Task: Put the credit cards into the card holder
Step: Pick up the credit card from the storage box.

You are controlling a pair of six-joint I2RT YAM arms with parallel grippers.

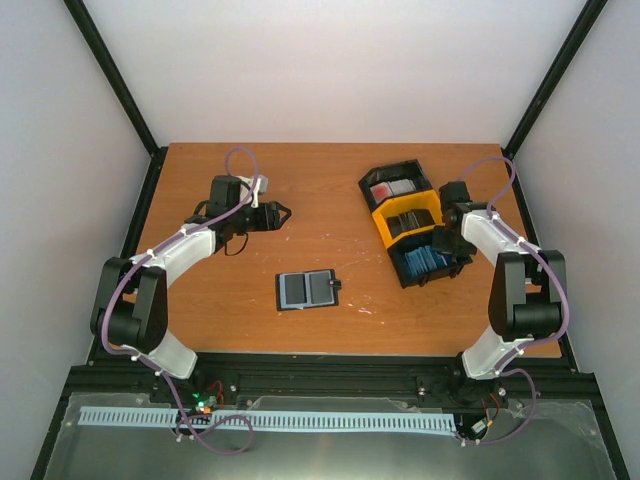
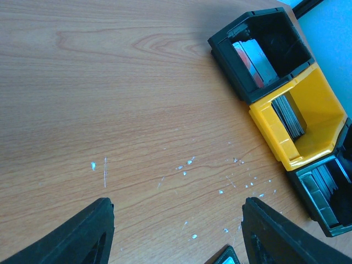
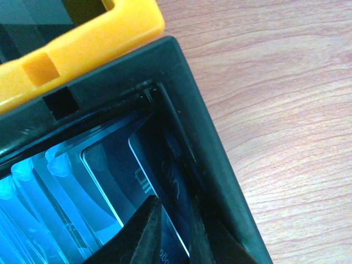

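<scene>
The black card holder (image 1: 308,290) lies open and flat at the table's middle; one corner of it (image 2: 225,257) shows in the left wrist view. Light blue credit cards (image 1: 428,262) stand in the nearest black tray. My right gripper (image 1: 443,252) reaches into that tray. In the right wrist view the right gripper (image 3: 175,212) is closing on the endmost light blue card (image 3: 143,176), next to the tray wall (image 3: 209,148). My left gripper (image 1: 280,214) hovers open and empty over bare wood, and shows the same in its wrist view (image 2: 179,206).
A joined row of trays stands at the right: a black one with red-and-white cards (image 1: 395,188), a yellow one with dark grey cards (image 1: 408,222), then the blue-card tray. They also show in the left wrist view (image 2: 291,110). White scuffs (image 2: 187,162) mark the wood.
</scene>
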